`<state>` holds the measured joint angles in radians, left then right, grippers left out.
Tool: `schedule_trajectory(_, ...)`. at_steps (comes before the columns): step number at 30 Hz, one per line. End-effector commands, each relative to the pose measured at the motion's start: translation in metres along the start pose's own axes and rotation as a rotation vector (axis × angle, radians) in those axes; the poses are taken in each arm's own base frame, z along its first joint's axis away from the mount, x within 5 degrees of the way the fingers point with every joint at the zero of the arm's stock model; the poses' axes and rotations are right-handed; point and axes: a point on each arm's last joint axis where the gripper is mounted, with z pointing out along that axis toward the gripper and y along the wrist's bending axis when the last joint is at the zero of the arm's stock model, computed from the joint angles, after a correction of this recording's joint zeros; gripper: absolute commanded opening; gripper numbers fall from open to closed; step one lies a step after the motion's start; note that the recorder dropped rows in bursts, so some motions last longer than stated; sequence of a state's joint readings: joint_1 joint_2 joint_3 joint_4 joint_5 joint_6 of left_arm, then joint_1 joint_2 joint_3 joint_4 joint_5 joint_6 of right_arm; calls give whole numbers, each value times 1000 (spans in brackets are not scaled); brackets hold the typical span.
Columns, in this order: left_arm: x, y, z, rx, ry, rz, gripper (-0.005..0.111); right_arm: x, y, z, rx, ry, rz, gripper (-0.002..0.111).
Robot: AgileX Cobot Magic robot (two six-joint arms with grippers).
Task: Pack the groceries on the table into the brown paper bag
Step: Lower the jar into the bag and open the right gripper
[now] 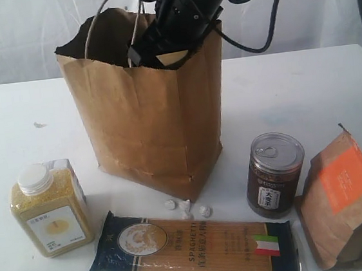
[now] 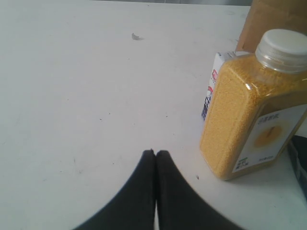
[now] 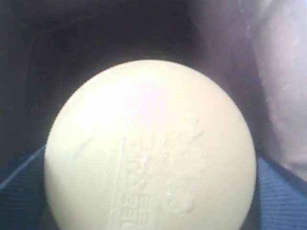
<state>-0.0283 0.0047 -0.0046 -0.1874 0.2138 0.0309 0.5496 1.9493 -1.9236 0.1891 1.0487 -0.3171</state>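
Note:
The brown paper bag (image 1: 147,119) stands upright at the middle of the table (image 1: 293,91). My right gripper (image 1: 166,54) reaches down into its mouth; its fingers are hidden. A pale round jar lid (image 3: 148,148) fills the right wrist view, close in between the jaws. In front lie the yellow-grain bottle (image 1: 50,211), the spaghetti packet (image 1: 192,241), the dark can (image 1: 274,174) and the orange-labelled pouch (image 1: 343,199). My left gripper (image 2: 155,152) is shut and empty over bare table, beside the bottle (image 2: 254,105) and a small carton (image 2: 217,81) behind it.
A few small white crumpled bits (image 1: 187,207) lie between the bag and the spaghetti packet. Black cables (image 1: 272,16) hang from my right arm at the upper right. A small dark speck (image 1: 39,124) marks the table at the left.

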Motion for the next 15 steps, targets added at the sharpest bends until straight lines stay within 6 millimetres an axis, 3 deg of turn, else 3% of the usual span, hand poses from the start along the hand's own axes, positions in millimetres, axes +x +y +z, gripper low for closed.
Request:
schedule_trajectory(1,1,0,0,7,-5,-5,0,-5,2,-26,23,-51,-46,85)
schedule_trajectory(6,1,0,0,7,-5,-5,0,-3,4,-31,18,-32,-59,85)
schedule_trajectory(15,1,0,0,7,-5,-5,0,-2,2,-18,17,-16,-62,96)
